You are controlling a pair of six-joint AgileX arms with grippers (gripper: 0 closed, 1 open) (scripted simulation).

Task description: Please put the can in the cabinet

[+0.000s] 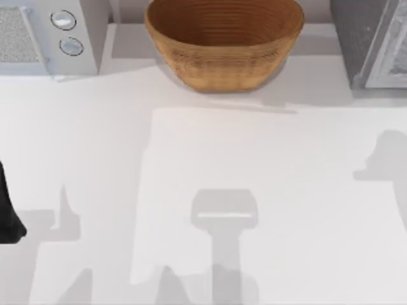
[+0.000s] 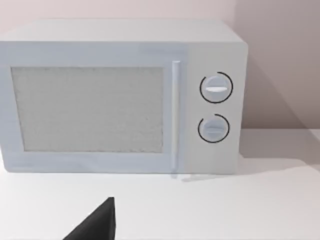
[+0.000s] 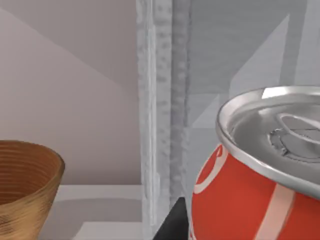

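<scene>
The can (image 3: 250,200), red with white lettering and a silver top, sits tilted very close in the right wrist view. My right gripper (image 3: 225,229) is shut on it, and one dark finger (image 3: 170,226) shows beside the can's side. Just behind the can stands the cabinet (image 3: 165,100), with its pale grey front edge and its grey inside beyond. From above, the cabinet (image 1: 375,44) is at the back right corner of the table. My left gripper (image 1: 9,216) is parked at the table's left edge.
A wicker basket (image 1: 224,44) stands at the back middle of the table, and its rim (image 3: 25,175) shows in the right wrist view. A white microwave (image 1: 44,35) with two dials is at the back left, facing the left wrist camera (image 2: 120,95).
</scene>
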